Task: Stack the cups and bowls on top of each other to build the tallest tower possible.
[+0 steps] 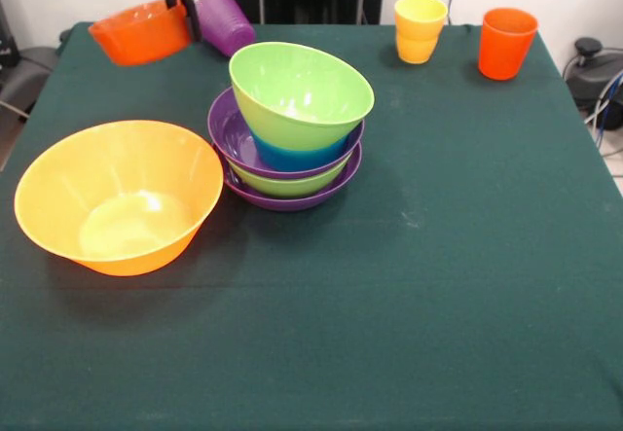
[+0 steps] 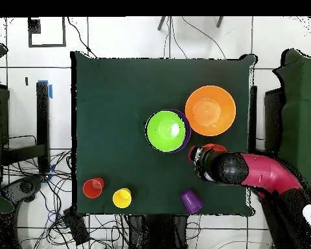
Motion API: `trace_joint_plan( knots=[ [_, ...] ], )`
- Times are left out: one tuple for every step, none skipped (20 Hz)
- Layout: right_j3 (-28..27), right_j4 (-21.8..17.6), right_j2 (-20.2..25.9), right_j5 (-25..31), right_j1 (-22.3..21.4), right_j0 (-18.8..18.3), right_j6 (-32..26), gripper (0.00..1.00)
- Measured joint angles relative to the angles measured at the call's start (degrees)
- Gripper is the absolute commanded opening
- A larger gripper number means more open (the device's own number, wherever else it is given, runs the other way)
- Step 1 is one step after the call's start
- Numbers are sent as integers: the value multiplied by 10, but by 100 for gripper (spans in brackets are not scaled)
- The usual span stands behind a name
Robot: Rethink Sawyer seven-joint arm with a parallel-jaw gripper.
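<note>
Desk (image 1: 438, 305) w/ dark green cloth carries everything. Biggest item: the yellow-orange bowl (image 1: 119, 197), upright, near-left in the front view, just beside the tower (image 1: 292, 129) but not part of it. The tower sits approx. mid-desk: purple bowl at the bottom, then green, purple, blue, w/ a green bowl (image 1: 300, 95) on top that leans, its mouth tipped toward the right side, not seated flat. Red-orange bowl (image 1: 143, 32) is up off the desk at far left, hanging tilted from the tool (image 1: 180, 8), which pinches its rim; the arm (image 2: 262, 172) reaches in from the right in the overhead view. Smaller stuff: purple cup (image 1: 226, 22) lying on its side just beside the tool at the far edge; yellow cups (image 1: 420, 28), apparently one nested in another, and an orange-red cup (image 1: 506, 43) upright at far right, well apart from the tower. Risks, as I judge: the rim pinch on a tilted glossy bowl could slip mid-carry; setting it onto the leaning green bowl could push that bowl off or topple the pile, since the seat is already crooked; the carried bowl or arm could knock the purple cup and roll it off the far edge.
</note>
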Motion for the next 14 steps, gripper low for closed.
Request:
trace_joint_plan(
  knots=[
    [3,11,5,11,-12,5,0,0],
    [4,15,7,15,-16,7,0,0],
    [5,19,9,20,-20,9,0,0],
    [6,22,10,22,-23,10,0,0],
    [9,29,14,29,-32,13,0,0],
    [11,34,16,31,-38,14,0,0],
    [12,39,18,34,-43,16,0,0],
    [14,42,19,35,-47,17,0,0],
    [15,45,20,37,-51,18,0,0],
    [16,46,21,37,-53,19,0,0],
    [19,54,22,39,-64,24,0,0],
    [20,57,22,39,-67,25,0,0],
    [20,59,23,40,-70,27,0,0],
    [21,64,23,40,-75,30,0,0]
  ],
)
